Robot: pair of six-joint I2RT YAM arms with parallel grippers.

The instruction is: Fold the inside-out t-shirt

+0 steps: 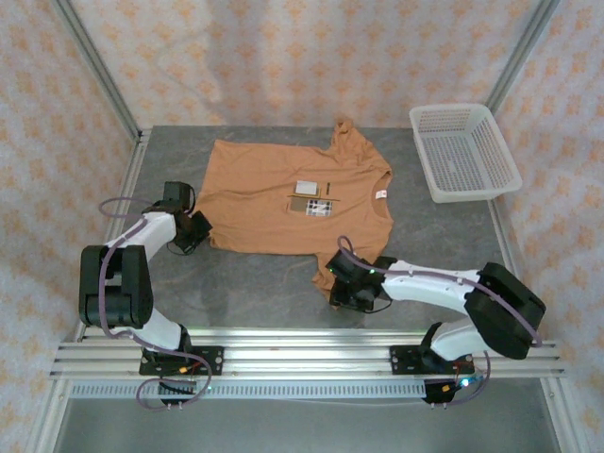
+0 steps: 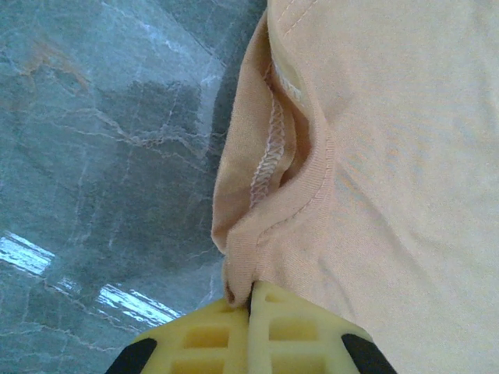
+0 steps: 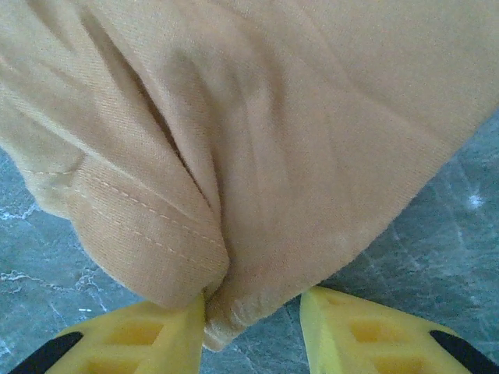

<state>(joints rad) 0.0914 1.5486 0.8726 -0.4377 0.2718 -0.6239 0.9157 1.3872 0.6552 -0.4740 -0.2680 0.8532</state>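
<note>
The orange-brown t-shirt (image 1: 283, 193) lies spread flat on the grey marble table (image 1: 255, 297), middle to far, collar toward the right. The left gripper (image 2: 251, 308) is pinched tight on the shirt's near-left hem corner. The right gripper (image 3: 253, 312) sits at the near sleeve, jaws parted, with bunched cloth between them touching just one finger. A white mesh basket (image 1: 462, 151) stands far right

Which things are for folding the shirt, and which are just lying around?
For the job:
- inside-out t-shirt
- left gripper, pinching a corner of it
- right gripper, jaws apart around bunched cloth

Just lying about:
- white mesh basket, off to one side on the table
</note>
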